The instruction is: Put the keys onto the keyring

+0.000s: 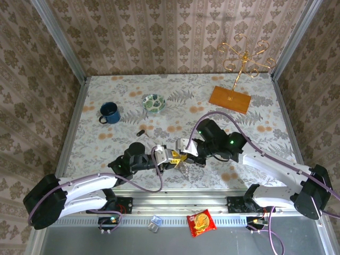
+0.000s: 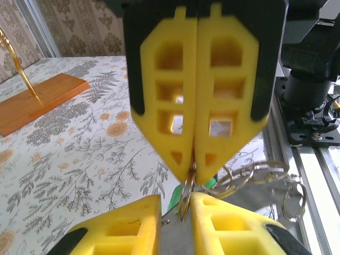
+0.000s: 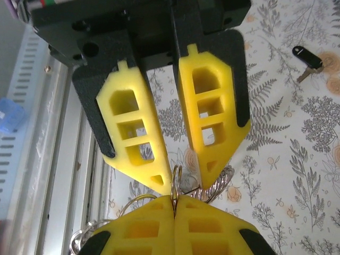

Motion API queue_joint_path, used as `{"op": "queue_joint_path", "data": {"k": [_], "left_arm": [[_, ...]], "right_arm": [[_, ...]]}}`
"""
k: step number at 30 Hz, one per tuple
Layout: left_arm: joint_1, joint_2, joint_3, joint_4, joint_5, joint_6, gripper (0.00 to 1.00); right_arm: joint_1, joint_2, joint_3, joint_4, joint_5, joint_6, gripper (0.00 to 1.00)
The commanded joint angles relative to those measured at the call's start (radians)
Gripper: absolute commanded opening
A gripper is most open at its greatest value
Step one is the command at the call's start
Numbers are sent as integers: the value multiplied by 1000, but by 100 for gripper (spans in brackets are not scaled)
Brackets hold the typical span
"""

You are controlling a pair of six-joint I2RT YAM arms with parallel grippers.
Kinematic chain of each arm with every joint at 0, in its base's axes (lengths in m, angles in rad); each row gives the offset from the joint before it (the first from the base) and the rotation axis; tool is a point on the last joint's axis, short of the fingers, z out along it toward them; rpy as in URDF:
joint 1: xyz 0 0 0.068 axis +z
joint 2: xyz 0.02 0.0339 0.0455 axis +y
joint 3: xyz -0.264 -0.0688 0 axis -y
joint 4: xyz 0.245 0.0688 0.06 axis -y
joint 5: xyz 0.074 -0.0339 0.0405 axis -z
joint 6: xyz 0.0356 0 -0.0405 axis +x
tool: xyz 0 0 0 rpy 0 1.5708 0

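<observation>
Your right claw is clamped tight on a thin loop of the keyring, over the near part of the table. Your left claw meets it tip to tip, jaws narrowly parted, and the loop stands between them. Green key: a sliver of its head shows beside the loop. Black key: flat on the table, well apart from both claws.

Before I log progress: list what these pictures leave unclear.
- Green key: left wrist view, a sliver behind the yellow jaws; whether it is threaded, unknown.
- Ring: left wrist view, edge-on, its split hidden between the jaws.
- Ring, top view: too small, covered by the jaws.
</observation>
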Motion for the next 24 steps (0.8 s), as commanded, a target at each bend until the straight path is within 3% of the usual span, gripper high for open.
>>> {"op": "queue_joint_path", "data": {"k": [1,6,11,13,18,24], "left_arm": [[3,8,45,-33,29,41,19],[3,16,67,-68,45,60,16],[5,24,82,-91,56,93,1],[4,19,81,-95,50,101,0],[4,2,60,-75,45,98,0],[6,13,38,-17,45,86,0]], "right_arm": [[20,21,58,-86,48,-63,0],[40,51,98,-117,56,-82,0],[44,56,107,-106,23,-66,0],[28,29,85,-78,11,-36,1],[-48,-80,-30,13,-35,95,30],[-67,-132,-120,105,-80,204,34]]}}
